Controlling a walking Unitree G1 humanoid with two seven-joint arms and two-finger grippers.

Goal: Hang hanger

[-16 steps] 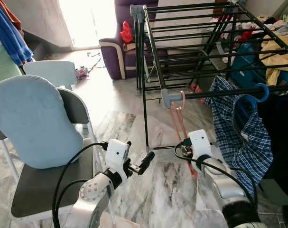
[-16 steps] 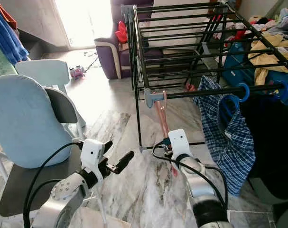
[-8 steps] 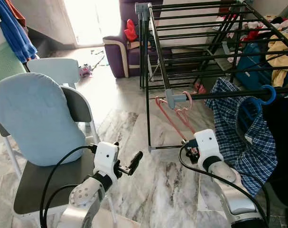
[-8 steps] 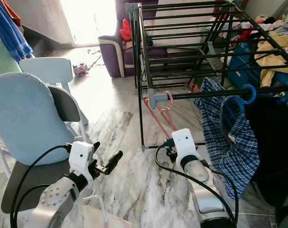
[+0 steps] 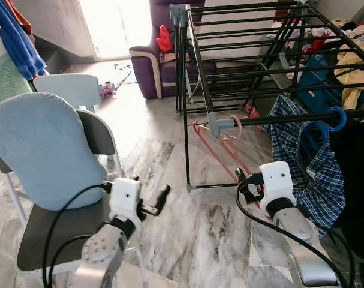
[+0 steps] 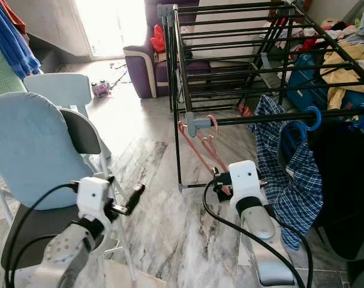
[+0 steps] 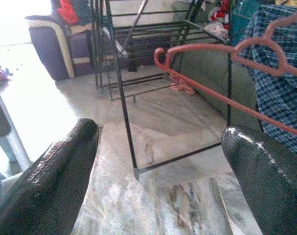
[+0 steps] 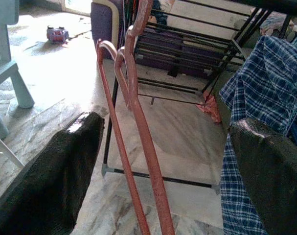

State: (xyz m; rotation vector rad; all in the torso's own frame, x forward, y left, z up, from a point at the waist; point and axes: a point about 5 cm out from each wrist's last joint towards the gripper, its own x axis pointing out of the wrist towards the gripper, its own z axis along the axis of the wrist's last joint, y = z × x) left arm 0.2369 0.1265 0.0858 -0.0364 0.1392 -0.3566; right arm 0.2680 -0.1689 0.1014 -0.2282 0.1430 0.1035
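Note:
A pink hanger point(image 5: 220, 147) hangs by its hook on the near black rail point(image 5: 289, 118) of the drying rack, close to the rail's grey left end cap. Its body slants down toward my right gripper point(image 5: 244, 183). That gripper is open around the hanger's lower part. In the right wrist view the hanger point(image 8: 133, 98) runs between the two wide-apart fingers point(image 8: 65, 171) without touching either. My left gripper point(image 5: 150, 195) is open and empty, held low over the marble floor beside the chair; from its wrist camera the hanger point(image 7: 246, 49) shows ahead.
A plaid shirt point(image 5: 307, 174) on a blue hanger and dark clothes hang further right on the same rail. A chair with a light blue cushion point(image 5: 44, 150) stands at my left. A purple sofa point(image 5: 152, 66) sits behind the rack. Marble floor lies between chair and rack.
My right gripper has risen, still close to the hanger, which now hangs slanted on the rail. My left arm has moved to the left. The camera shifted slightly.

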